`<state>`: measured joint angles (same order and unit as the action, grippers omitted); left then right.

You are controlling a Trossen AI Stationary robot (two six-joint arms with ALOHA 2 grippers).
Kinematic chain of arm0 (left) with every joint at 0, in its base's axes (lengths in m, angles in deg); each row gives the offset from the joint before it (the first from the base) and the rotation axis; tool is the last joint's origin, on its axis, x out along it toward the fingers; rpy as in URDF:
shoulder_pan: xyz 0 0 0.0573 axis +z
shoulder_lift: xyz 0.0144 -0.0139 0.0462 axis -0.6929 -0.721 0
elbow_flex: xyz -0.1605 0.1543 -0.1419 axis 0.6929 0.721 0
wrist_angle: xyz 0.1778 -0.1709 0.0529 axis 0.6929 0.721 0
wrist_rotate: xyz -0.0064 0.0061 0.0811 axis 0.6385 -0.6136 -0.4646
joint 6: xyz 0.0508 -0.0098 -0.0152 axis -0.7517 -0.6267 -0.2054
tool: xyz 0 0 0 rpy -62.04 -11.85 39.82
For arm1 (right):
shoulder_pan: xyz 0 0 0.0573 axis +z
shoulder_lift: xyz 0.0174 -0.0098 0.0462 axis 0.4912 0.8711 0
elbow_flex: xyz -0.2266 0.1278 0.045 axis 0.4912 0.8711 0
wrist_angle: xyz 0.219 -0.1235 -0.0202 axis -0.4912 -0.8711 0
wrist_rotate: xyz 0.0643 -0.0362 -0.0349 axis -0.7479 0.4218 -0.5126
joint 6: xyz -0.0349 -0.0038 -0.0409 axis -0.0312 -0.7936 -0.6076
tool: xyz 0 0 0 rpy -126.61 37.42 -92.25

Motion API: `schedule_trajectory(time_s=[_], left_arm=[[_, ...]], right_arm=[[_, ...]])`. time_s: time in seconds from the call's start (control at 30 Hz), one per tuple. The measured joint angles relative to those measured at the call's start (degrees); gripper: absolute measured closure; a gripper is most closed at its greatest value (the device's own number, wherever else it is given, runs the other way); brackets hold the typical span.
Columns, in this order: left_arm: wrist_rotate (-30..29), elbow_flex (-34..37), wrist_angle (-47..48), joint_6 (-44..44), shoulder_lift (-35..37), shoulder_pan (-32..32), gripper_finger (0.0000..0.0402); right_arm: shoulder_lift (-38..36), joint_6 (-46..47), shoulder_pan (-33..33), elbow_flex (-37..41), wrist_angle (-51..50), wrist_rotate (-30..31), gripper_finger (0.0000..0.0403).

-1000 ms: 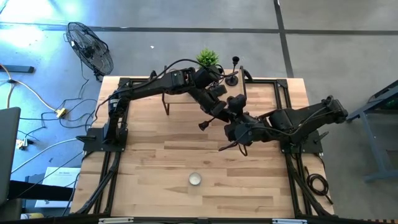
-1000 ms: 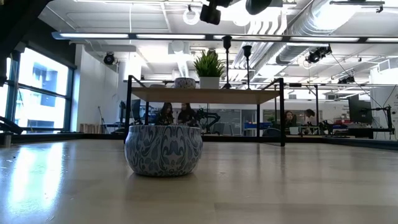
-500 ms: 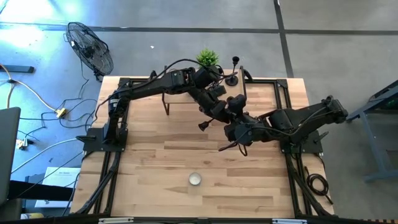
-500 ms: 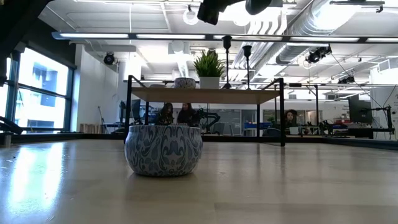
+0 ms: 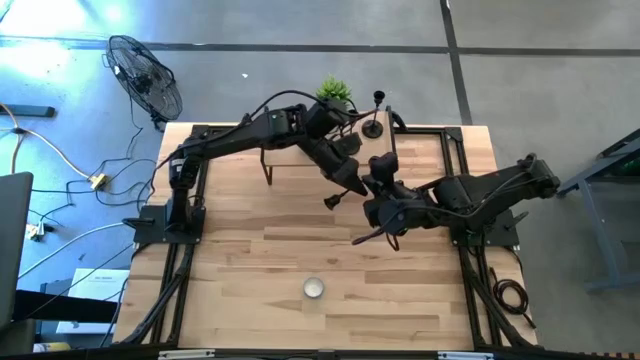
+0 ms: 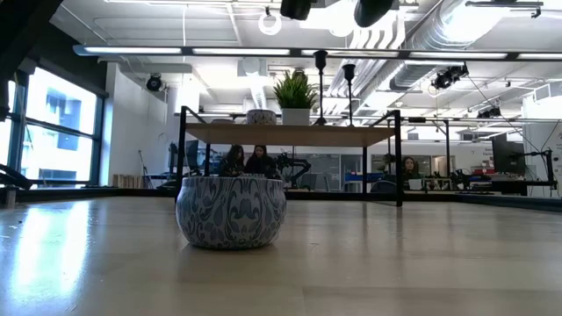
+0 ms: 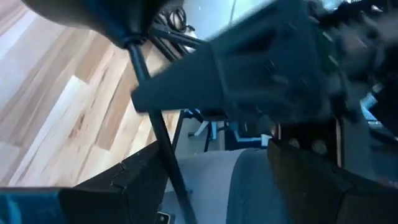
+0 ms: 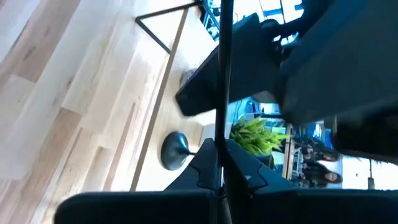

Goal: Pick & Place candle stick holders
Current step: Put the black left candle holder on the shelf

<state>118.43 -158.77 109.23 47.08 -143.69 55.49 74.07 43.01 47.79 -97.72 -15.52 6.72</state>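
Jaws of the right gripper (image 5: 372, 232) grip a thin black candle stick holder (image 8: 222, 74) by its stem, above the middle of the wooden table (image 5: 250, 260). Left gripper (image 5: 335, 197) hovers close beside it; its jaw state cannot be told. A second candle stick holder (image 5: 374, 125) stands on the raised shelf (image 6: 290, 133) beside the potted plant (image 5: 333, 93). A patterned tealight candle (image 5: 314, 288) sits near the table's front.

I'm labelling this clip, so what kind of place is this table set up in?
Probably a large open office or lab. The low view shows exposed ceiling ducts, tall windows and people at desks behind the table; the high view shows a floor fan.
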Motion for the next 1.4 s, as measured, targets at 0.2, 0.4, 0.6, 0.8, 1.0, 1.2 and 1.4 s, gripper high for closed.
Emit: schedule_trajectory(time_s=[0.2, 0.4, 0.6, 0.8, 1.0, 1.2, 1.4], left_arm=[[-3.3, 0.0, 1.9, -0.7, 1.6, 0.0, 0.0136], [-3.4, 0.0, 3.2, -1.1, 1.5, 0.4, 0.0136], [-3.4, 0.0, 6.7, -3.6, 2.0, 1.1, 0.0136], [-8.9, -0.1, 12.9, -7.1, 3.6, 2.0, 0.0136], [-13.7, 0.0, 15.4, -12.9, 7.2, 2.7, 0.0136], [-21.9, -0.1, 15.3, -18.7, 12.1, 2.2, 0.0136], [-30.8, -0.1, 16.4, -22.1, 16.1, 0.6, 0.0136]], right_arm=[[-0.5, 0.5, 2.0, 0.1, -0.8, 1.4, 0.0403], [-1.0, 0.6, 4.9, 0.1, -1.0, 4.1, 0.0403], [-1.0, 4.3, 6.9, 0.1, -5.0, 5.8, 0.0403], [-2.7, 10.5, 8.2, 0.1, -9.5, 7.3, 0.0403], [-7.4, 17.6, 8.7, 0.1, -12.0, 7.9, 0.0403], [-14.0, 25.1, 8.7, 0.0, -12.2, 4.3, 0.0403], [-19.0, 30.1, 8.2, 0.0, -11.9, 2.5, 0.0403]])
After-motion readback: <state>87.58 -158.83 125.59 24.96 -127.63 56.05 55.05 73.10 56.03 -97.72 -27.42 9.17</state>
